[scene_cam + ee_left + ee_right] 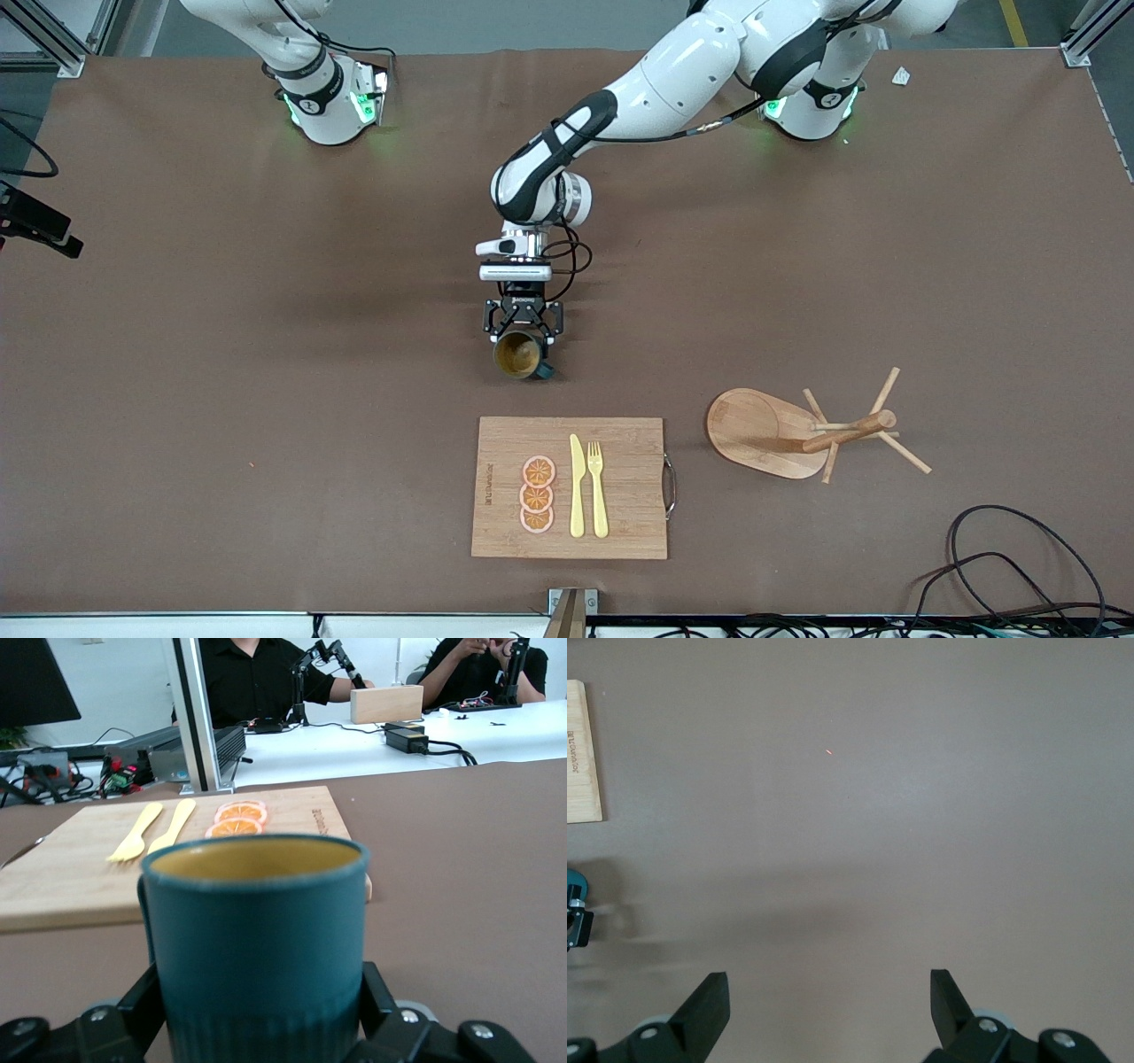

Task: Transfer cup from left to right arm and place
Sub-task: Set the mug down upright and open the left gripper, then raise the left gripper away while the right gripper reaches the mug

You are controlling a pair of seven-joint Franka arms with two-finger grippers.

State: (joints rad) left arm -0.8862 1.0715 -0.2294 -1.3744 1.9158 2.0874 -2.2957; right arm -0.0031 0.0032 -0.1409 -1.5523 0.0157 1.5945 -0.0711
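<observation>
Dual-arm handover, cup between the first arm's fingers. The left gripper (522, 330) is opening around the dark teal cup (519, 354), fingers beside the ribbed lower wall on both sides, as the left wrist view shows (257, 939). The cup sits near the middle of the table (221, 354), farther from the front camera than the bamboo cutting board (505, 523) and apart from it; whether its base touches the table or hangs just above cannot be told. It stands upright, the tan-yellow inside open upward, the loop handle turned toward the cutting board's mug-tree side. On the cutting board lie three orange slices (537, 495), a yellow knife (577, 487) and a yellow fork (598, 489); beside the board, toward the left arm's end of the table, stands a wooden mug tree (806, 432), upright on its base. The right gripper (828, 997) waits with fingers spread wide over bare table, partly visible at the front view's left edge; only the edge of the cup enters its wrist view. Handling, as a judgement: the cup appears rigid and light, probably smooth plastic or glazed ware, so a firm pinch is tolerable but slip is possible. For the receiving arm, the free upper wall and rim above the left fingers, or the handle, seem the sensible places to take hold.
</observation>
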